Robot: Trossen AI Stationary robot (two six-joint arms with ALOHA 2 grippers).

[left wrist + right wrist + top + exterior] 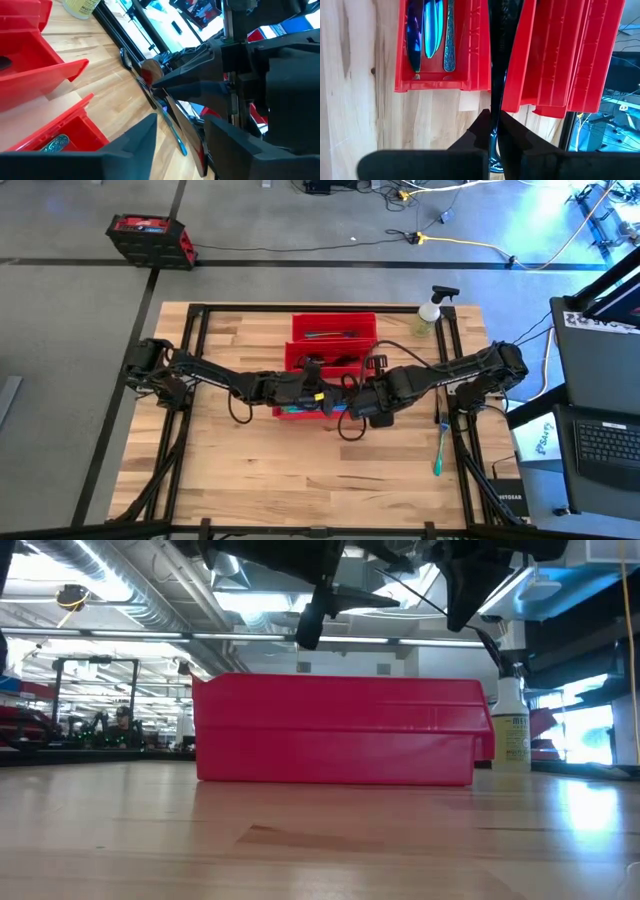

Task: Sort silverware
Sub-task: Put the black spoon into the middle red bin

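Right hand (pixel 491 131) pinched tight on one dark, slim utensil (pixel 496 60). The piece runs out from the fingertips over the red bins (pixel 470 75), roughly above the gap between the nearest bin and the next.

Risk: the grip looks to sit at one end of a long thin piece, so it could pivot or slip out. Release from here could drop it on a bin wall or into the gap between bins, onto the desk (pixel 250 480). Both arms crowd the same bin in the high view, so contact between them looks possible.

Left hand (pixel 180 137) hovers beside it, fingers partly open, nothing held.

Nearest bin already holds three pieces lying lengthwise side by side: two iridescent blue-purple blades (pixel 422 30) and one patterned silver handle (pixel 450 40).

Farther out, a teal piece (pixel 439 448) lies on the desk near the right rail. The farthest bin (pixel 333 328) holds a slim teal-blue piece. Spray bottle (pixel 430 312) at the far corner.
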